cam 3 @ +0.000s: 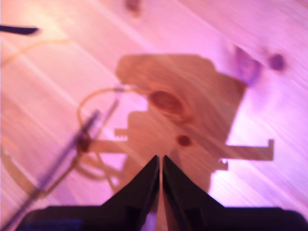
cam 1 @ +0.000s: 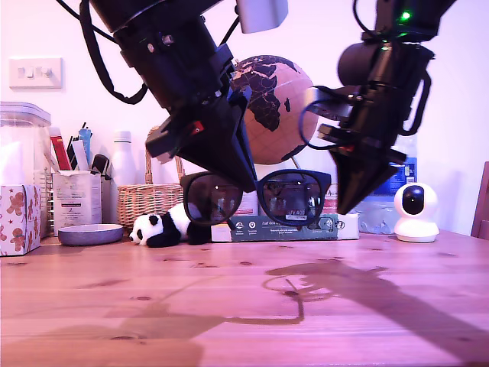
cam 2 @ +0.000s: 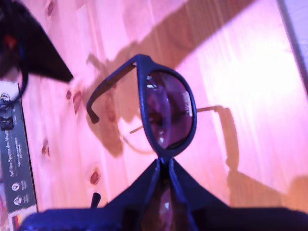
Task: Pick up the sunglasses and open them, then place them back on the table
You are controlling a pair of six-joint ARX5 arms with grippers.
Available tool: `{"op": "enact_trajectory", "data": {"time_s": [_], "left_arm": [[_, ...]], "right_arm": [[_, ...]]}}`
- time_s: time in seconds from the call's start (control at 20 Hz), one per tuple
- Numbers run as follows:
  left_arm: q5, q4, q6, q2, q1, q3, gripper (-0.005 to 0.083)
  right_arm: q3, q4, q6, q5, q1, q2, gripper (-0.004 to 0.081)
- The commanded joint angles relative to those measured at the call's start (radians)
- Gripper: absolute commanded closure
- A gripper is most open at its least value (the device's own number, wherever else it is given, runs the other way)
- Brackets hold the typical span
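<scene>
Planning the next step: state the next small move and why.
Probably lower my first claw toward the table: it holds the sunglasses aloft by the bridge, one temple stands swung out, and my second claw is shut and empty beside them. The other temple is unclear.

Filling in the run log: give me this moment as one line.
first gripper: shut on sunglasses, at bridge | sunglasses: lifted off table, one arm open | second gripper: shut, empty, beside glasses

Behind me a pale wall [cam 1: 321, 30] carries a white switch [cam 1: 35, 73], and along it stand a globe [cam 1: 271, 107], a wicker basket [cam 1: 145, 200], a toy panda [cam 1: 162, 227] and a small white camera [cam 1: 416, 212].
</scene>
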State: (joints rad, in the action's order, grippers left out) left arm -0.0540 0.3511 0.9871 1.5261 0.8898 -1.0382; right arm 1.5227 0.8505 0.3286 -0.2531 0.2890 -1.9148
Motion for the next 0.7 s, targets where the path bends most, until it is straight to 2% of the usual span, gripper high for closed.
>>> {"op": "enact_trajectory", "data": {"time_s": [0.0,0.2,0.45,0.65], "left_arm": [[-0.016,-0.04,-0.033,-0.008,0.0,0.034,0.0793],[-0.05,-0.142,-0.046,-0.008,-0.002,0.125,0.0793],[-0.137,-0.367,-0.045,-0.008,0.001,0.254,0.0793],[-0.114,-0.475,-0.044,-0.008,0.0,0.319,0.0793]], "right_arm": [[-0.002,-0.002,-0.023,0.001,-0.014,0.027,0.078],[-0.002,0.013,-0.023,0.002,-0.031,0.027,0.078],[-0.002,0.016,-0.029,0.001,-0.027,0.027,0.078],[-0.002,0.024,-0.045,0.001,-0.027,0.027,0.078]]}}
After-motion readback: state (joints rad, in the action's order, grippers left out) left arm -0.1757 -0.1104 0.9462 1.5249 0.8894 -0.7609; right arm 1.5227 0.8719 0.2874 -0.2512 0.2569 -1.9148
